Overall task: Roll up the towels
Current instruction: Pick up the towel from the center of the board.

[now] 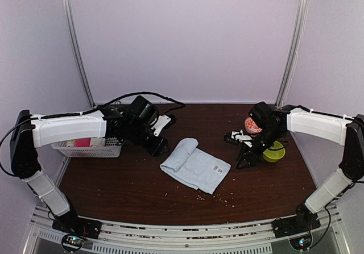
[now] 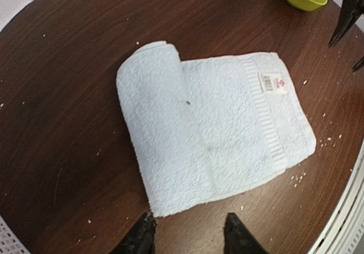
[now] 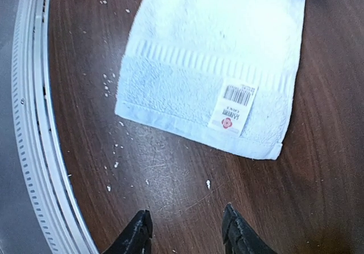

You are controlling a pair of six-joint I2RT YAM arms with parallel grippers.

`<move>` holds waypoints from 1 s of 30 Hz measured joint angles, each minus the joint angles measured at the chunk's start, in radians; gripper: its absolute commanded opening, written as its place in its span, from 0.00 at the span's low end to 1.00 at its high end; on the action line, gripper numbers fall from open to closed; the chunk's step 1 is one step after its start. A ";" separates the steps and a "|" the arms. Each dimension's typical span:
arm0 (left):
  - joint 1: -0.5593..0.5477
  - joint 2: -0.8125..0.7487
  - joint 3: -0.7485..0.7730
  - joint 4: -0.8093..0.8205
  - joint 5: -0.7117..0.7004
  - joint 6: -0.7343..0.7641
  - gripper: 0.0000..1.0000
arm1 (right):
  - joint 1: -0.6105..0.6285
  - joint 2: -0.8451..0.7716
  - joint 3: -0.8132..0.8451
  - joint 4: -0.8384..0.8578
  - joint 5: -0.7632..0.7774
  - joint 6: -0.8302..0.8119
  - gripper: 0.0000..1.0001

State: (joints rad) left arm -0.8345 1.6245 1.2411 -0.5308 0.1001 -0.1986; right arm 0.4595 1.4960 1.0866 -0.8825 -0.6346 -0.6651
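Observation:
A pale blue towel point(image 1: 196, 164) lies in the middle of the dark wooden table point(image 1: 136, 180), partly rolled from its far-left end, the rest lying flat with a white barcode label point(image 3: 233, 109) near its free end. In the left wrist view the roll point(image 2: 149, 100) is at the left of the towel point(image 2: 227, 123). My left gripper point(image 2: 189, 237) is open and empty, just short of the towel's near edge. My right gripper point(image 3: 185, 231) is open and empty above bare table, a little off the towel's labelled end point(image 3: 210, 66).
A white mesh basket point(image 1: 91, 148) holding a pink item stands at the left edge. A yellow-green bowl point(image 1: 275, 152) and a pink-patterned object point(image 1: 251, 124) sit at the right by my right arm. Small white crumbs dot the table. A metal rail point(image 1: 170, 234) runs along the front.

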 measured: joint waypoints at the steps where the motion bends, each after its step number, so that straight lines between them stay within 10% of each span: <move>1: -0.003 0.003 -0.010 0.033 0.008 -0.003 0.50 | 0.013 0.027 -0.007 0.002 0.024 0.017 0.44; 18: 0.062 0.282 0.064 0.298 0.009 -0.228 0.47 | 0.049 0.370 0.137 0.106 0.200 0.229 0.45; 30: 0.095 0.457 0.186 0.329 0.095 -0.235 0.14 | 0.065 0.400 0.153 0.114 0.259 0.253 0.10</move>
State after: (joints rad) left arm -0.7395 2.0815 1.4273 -0.2020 0.1951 -0.4335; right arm 0.5243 1.8961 1.2400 -0.7681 -0.3759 -0.4122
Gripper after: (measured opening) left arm 0.262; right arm 0.116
